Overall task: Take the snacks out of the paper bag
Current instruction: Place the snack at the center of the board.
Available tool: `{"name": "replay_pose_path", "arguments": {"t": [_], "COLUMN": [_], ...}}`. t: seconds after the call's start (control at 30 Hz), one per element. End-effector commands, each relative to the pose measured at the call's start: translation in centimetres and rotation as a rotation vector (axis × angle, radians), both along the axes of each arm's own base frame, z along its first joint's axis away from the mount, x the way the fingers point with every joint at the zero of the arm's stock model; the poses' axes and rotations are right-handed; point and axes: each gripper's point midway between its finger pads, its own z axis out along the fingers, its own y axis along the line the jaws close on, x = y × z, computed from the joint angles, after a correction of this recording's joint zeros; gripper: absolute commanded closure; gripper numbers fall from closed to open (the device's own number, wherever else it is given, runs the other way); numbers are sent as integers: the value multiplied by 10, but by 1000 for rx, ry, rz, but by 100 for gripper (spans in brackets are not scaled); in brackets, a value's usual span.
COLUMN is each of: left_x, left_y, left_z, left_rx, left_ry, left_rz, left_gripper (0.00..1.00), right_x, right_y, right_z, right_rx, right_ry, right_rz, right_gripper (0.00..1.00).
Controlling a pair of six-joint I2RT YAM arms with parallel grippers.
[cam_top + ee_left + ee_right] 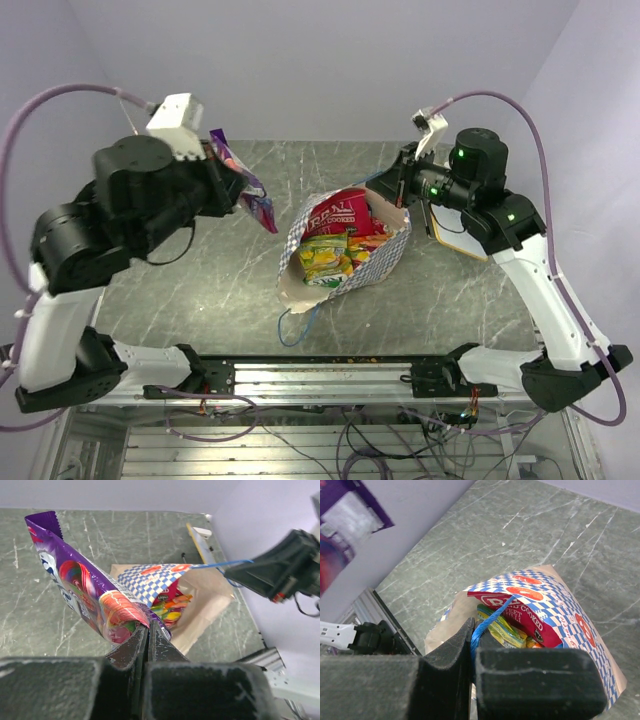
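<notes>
Worktop (pixel 200 290) of grey-green marbled stone is spread under everything, and the paper bag (pixel 385 258) is laid near its middle, checkered outside and plain cream within, with the mouth held agape. The bag's far rim is drawn up by the right pincer (pixel 392 186), which is clamped fully shut on a thin blue string handle (pixel 490 617), pulled taut. A flat white board (pixel 452 238) with a tan edge is seen on the worktop just right of the bag, partly hidden under the right arm. A purple packet (pixel 245 185) is held in the air left of the bag, clear of the worktop, pinched at one end by the left pincer (pixel 148 630), whose jaws are closed on it. Inside the mouth a red packet (pixel 340 212) is seen toward the far side and a yellow-green packet (pixel 325 262) nearer, with other wrappers partly covered. A second handle loop (pixel 298 325) is seen lying slack on the worktop at the near rim.
</notes>
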Motion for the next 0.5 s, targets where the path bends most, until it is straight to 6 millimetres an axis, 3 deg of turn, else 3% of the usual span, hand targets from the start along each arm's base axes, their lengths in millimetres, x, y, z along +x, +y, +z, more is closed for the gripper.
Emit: {"name": "replay_pose_path", "arguments": {"t": [0.0, 0.17, 0.3, 0.47], "left_x": [44, 109, 158, 203], "left_y": [-20, -20, -2, 69], "left_z": [7, -10, -52, -121], "left_rx": [2, -3, -32, -127], "left_ry": [-52, -22, 44, 252], "left_rz": [106, 211, 310, 482], "left_gripper": [93, 93, 93, 93], "right_x": [-16, -21, -28, -16], "right_y": [-5, -3, -10, -24], "right_z": [36, 43, 44, 54], "right_rx": [74, 65, -13, -115], "right_ry": [-112, -141, -219, -293], "right_rz": [14, 49, 85, 29], "right_gripper": [100, 100, 100, 100]}}
